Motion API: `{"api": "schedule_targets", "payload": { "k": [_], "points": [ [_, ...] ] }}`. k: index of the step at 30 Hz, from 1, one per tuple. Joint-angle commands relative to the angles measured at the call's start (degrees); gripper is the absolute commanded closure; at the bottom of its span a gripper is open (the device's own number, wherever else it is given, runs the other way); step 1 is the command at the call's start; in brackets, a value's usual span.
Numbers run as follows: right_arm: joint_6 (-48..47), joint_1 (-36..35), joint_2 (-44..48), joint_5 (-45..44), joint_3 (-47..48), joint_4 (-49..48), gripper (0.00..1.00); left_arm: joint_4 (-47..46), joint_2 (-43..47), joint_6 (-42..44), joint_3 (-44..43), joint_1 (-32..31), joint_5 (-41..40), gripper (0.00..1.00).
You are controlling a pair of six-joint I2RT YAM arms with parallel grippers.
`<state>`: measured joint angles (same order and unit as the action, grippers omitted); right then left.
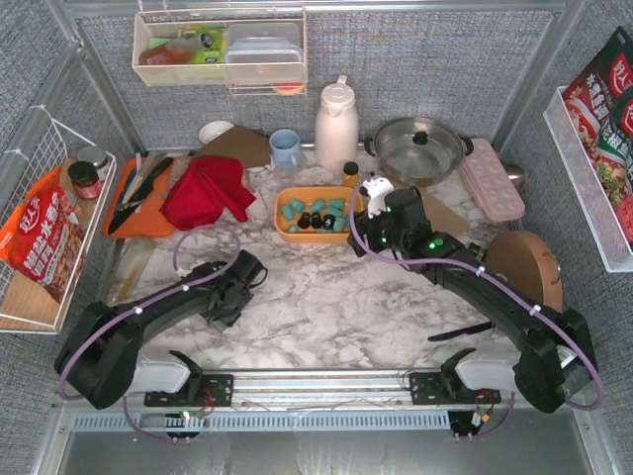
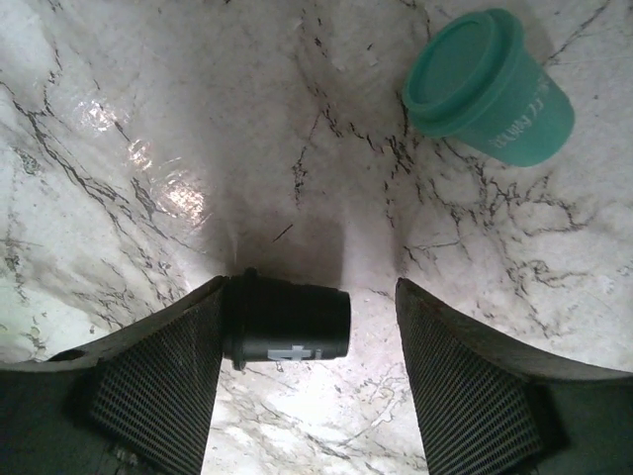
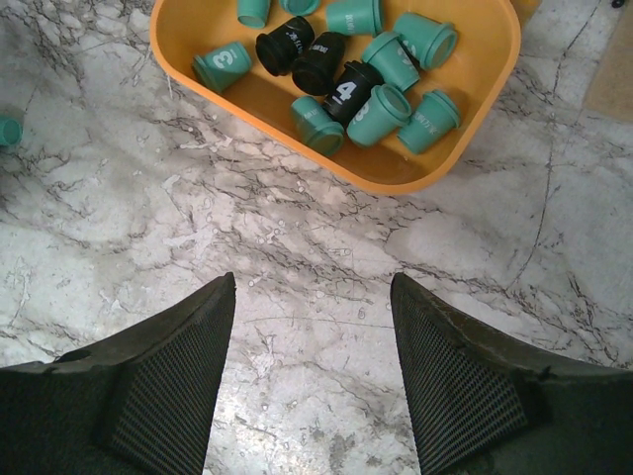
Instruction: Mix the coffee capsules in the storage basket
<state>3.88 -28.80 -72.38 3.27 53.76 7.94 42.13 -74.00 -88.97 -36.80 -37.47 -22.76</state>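
Note:
The orange-yellow storage basket (image 1: 282,220) stands at the table's middle back and holds several teal coffee capsules (image 1: 288,212) and three black ones (image 1: 316,221). In the right wrist view the basket (image 3: 425,176) lies just ahead with teal capsules (image 3: 380,111) and black capsules (image 3: 348,89) heaped together. My right gripper (image 3: 313,282) is open and empty over bare marble in front of it; it also shows in the top view (image 1: 368,223). My left gripper (image 2: 312,297) is open. A black capsule (image 2: 287,322) lies on its side between the jaws, against the left finger (image 2: 158,386). A teal capsule (image 2: 490,89) lies beyond it.
A red cloth (image 1: 206,190), an orange cutting board (image 1: 138,220) with knives, a blue mug (image 1: 285,148), a white thermos (image 1: 336,124), a lidded pot (image 1: 420,148), a pink tray (image 1: 492,178) and a round wooden board (image 1: 524,267) ring the basket. A white wire rack (image 1: 40,228) hangs at the left.

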Motion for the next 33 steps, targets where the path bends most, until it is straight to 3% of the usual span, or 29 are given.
{"api": "schedule_targets", "payload": {
  "k": [1, 17, 25, 33],
  "points": [
    [-0.2, 0.0, 0.7, 0.0, -0.2, -1.1, 0.32, 2.1, -2.7, 0.1, -1.3, 0.0, 0.1, 0.27],
    [-0.4, 0.0, 0.7, -0.3, 0.0, -0.5, 0.32, 1.8, -1.4, 5.3, -2.9, 0.0, -2.0, 0.46],
    [0.0, 0.0, 1.2, 3.1, -1.1, -1.3, 0.32, -9.9, 7.1, 21.8, -0.9, -0.5, -1.9, 0.51],
    [0.2, -0.1, 0.6, 7.8, -0.1, -0.6, 0.32, -23.9, 13.6, 42.0, -0.1, -0.8, 6.2, 0.48]
  ]
}}
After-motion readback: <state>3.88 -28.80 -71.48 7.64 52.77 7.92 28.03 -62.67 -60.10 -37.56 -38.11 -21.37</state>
